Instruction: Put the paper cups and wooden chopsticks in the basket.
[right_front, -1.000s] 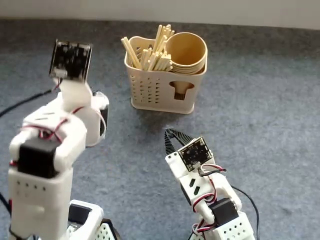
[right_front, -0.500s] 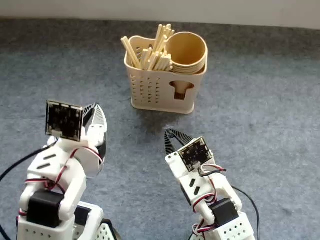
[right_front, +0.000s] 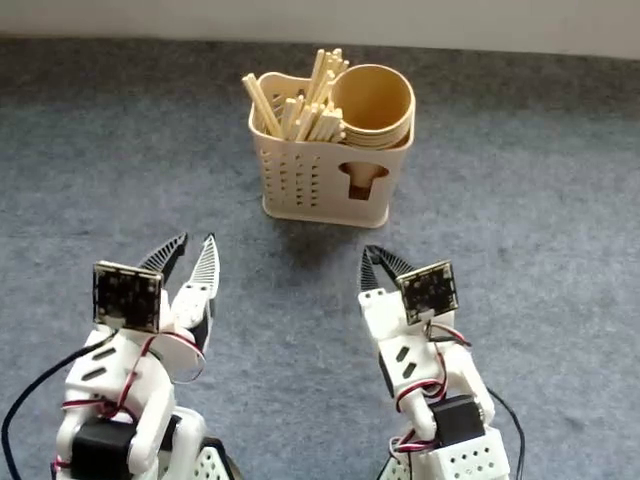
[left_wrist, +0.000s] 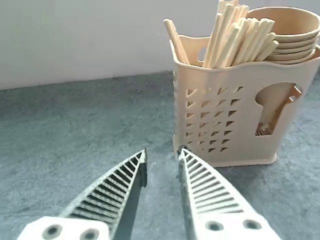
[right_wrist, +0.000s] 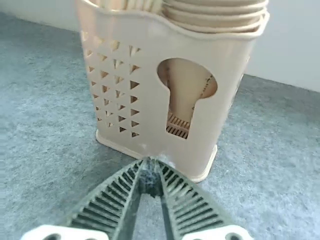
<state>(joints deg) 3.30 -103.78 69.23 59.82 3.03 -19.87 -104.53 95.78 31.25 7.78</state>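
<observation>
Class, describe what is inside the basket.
Inside the basket: stacked paper cups and, beside them, standing wooden chopsticks. Its walls cover the chopsticks' lower ends and most of the cups.

- Nothing legible: no text, label, number or sign to read.
</observation>
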